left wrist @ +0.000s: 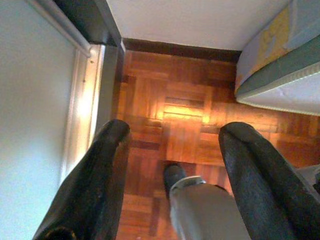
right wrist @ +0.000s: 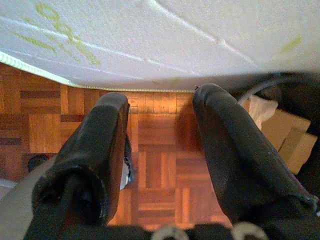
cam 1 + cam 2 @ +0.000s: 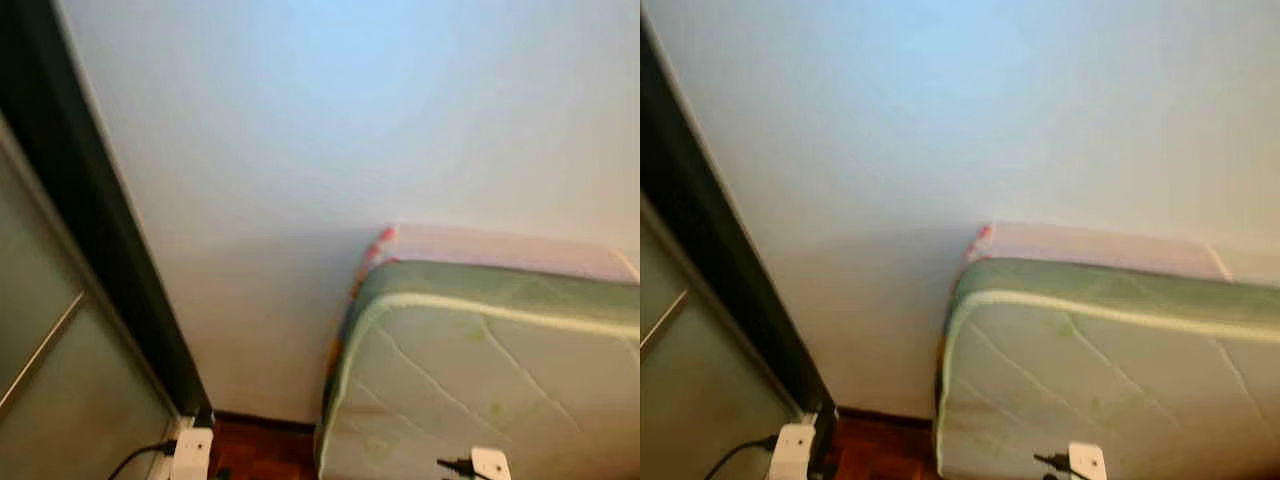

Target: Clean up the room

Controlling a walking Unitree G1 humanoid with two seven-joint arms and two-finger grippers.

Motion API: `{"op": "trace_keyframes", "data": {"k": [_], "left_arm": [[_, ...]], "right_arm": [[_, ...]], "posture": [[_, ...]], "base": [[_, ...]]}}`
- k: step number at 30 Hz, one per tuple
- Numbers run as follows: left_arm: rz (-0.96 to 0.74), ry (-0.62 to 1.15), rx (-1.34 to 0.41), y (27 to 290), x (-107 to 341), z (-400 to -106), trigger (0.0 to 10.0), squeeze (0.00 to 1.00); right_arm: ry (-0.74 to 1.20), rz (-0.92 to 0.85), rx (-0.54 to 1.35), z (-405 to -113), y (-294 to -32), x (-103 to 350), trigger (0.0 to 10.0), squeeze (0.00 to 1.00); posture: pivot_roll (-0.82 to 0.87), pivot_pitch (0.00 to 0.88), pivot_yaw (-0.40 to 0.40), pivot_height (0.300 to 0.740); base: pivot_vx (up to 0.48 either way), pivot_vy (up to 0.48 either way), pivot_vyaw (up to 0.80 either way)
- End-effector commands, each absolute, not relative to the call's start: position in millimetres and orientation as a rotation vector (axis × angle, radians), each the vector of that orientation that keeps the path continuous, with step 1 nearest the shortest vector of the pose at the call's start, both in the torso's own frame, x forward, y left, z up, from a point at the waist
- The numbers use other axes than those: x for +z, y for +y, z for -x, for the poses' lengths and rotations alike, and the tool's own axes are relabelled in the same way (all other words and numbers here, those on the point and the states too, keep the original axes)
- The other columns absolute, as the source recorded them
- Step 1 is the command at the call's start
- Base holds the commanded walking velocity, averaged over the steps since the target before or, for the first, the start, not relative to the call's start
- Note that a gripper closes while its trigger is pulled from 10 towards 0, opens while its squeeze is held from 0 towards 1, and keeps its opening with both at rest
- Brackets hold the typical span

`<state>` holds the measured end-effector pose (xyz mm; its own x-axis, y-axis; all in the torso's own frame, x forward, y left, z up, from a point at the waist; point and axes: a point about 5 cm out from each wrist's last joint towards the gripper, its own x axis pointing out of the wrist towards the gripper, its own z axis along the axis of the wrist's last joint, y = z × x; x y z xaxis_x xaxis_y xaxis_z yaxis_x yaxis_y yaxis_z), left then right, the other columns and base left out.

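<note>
A white wall (image 3: 300, 150) and a mattress (image 3: 480, 370) are faced. Both grippers, left (image 1: 172, 145) and right (image 2: 160, 115), are held with jaws wide and empty above the wooden floor (image 1: 170, 100). Nothing to tidy is seen yet, so a turn is likely needed.

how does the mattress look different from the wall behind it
The mattress is pale green with stitched quilting lines and a corded edge; the wall is plain, smooth and unmarked. The mattress stands low, near the wood floor, while the wall rises well above it. The mattress has rounded corners; the wall is flat. Both are light in colour.
</note>
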<state>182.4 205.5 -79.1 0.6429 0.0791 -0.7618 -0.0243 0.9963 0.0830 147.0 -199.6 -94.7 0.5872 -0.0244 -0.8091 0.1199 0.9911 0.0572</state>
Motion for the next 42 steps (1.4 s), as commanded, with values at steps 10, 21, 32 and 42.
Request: {"op": "trace_keyframes", "data": {"k": [10,21,32,42], "left_arm": [[0.095,0.954,0.165,226.7,-77.0,-184.2,10.0,0.0],[0.091,0.958,0.163,226.9,-77.1,-183.9,10.0,0.0],[0.088,0.959,0.159,226.9,-77.1,-183.9,10.0,0.0],[0.073,0.963,0.148,226.7,-77.2,-183.8,10.0,0.0]], "right_arm": [[0.938,-0.066,0.077,-197.6,-188.8,-75.9,10.0,0.0],[0.936,-0.055,0.09,-198.1,-188.7,-75.6,10.0,0.0],[0.915,-0.075,0.072,-198.8,-188.7,-74.9,10.0,0.0],[0.913,-0.071,0.06,-198.4,-189.6,-75.0,10.0,0.0]], "posture": [[0.07,0.0,-0.106,0.74],[0.07,0.0,-0.107,0.74],[0.07,0.0,-0.108,0.74],[0.07,0.0,-0.111,0.74]], "base": [[0.0,0.0,-0.73],[0.0,0.0,-0.73],[0.0,0.0,-0.13],[0.0,0.0,0.0]]}}
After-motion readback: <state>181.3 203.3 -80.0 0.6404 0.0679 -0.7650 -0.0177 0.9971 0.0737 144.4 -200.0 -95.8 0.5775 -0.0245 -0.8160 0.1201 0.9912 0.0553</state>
